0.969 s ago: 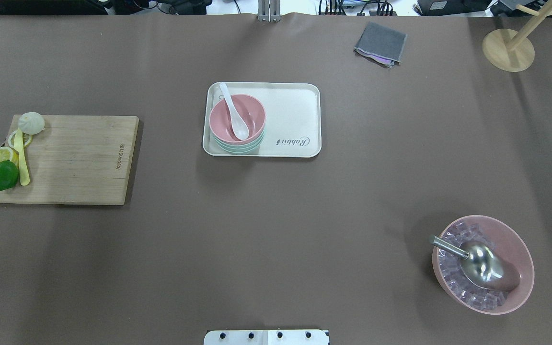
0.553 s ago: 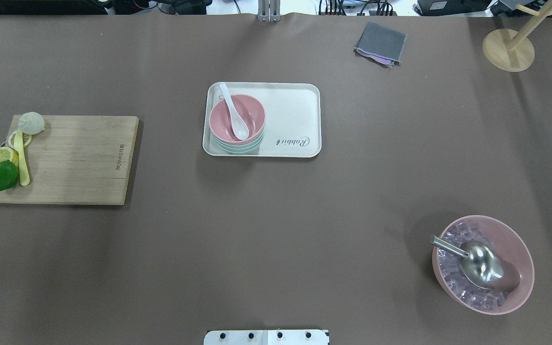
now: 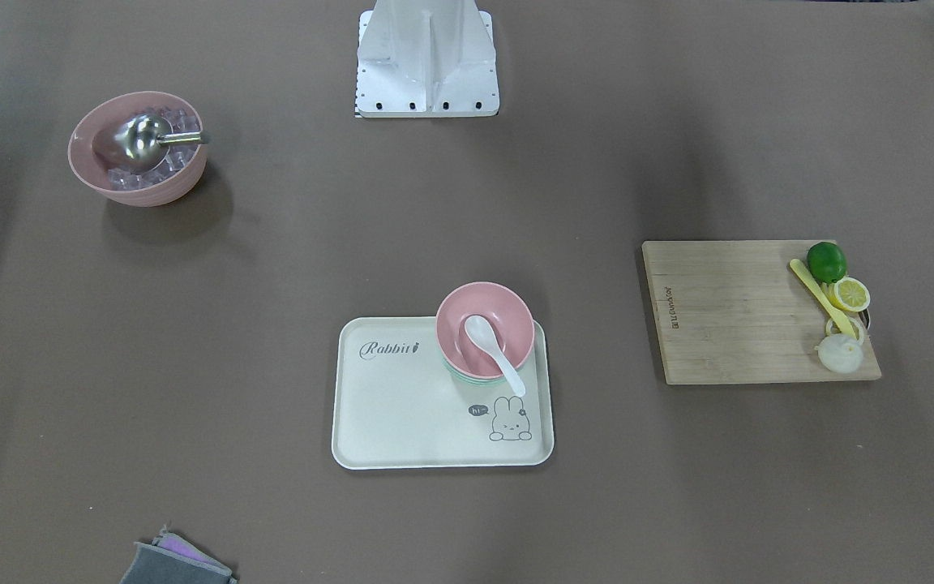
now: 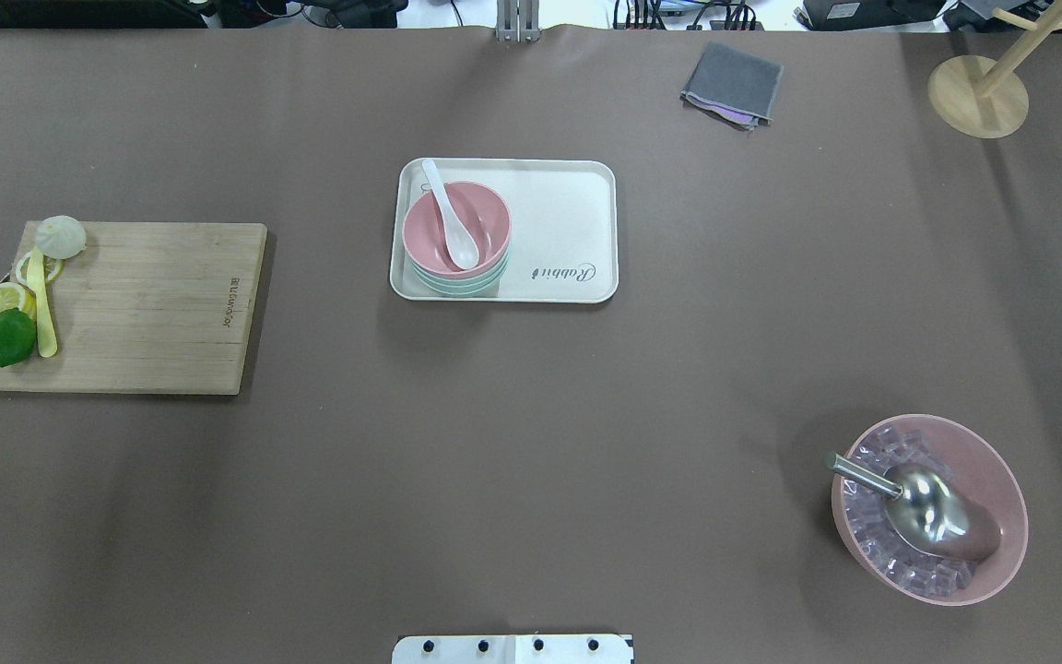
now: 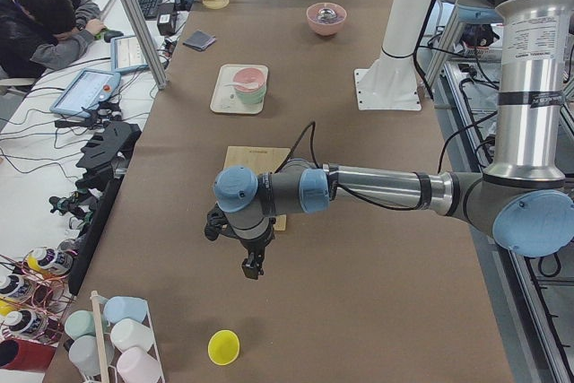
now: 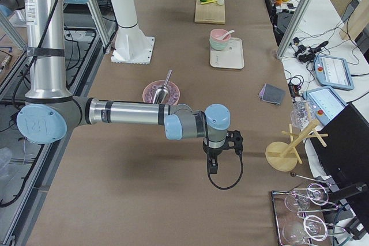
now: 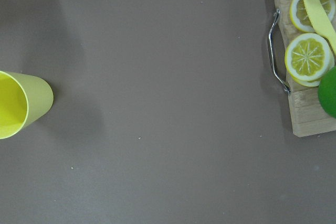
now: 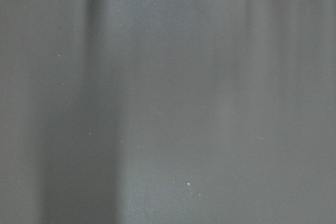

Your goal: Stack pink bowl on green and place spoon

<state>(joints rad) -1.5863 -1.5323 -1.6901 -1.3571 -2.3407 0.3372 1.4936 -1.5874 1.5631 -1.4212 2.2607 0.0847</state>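
Observation:
A small pink bowl (image 4: 485, 214) sits nested on a pale green bowl (image 4: 457, 286) at the left end of a cream tray (image 4: 568, 212). A white spoon (image 4: 451, 226) lies in the pink bowl, its handle over the rim. The front-facing view shows the same stack (image 3: 511, 324) with the spoon (image 3: 495, 345) on the tray (image 3: 402, 414). My left gripper (image 5: 251, 268) hangs far from the tray, past the cutting board. My right gripper (image 6: 211, 168) hangs near the table's other end. Both show only in side views, so I cannot tell whether they are open or shut.
A wooden cutting board (image 4: 153, 304) holds a lime, lemon slices, a white onion and a yellow knife. A large pink bowl (image 4: 1001, 498) holds ice and a metal scoop. A grey cloth (image 4: 732, 83) and a wooden stand (image 4: 978, 97) lie at the far edge. A yellow cup (image 7: 21, 103) stands below my left wrist.

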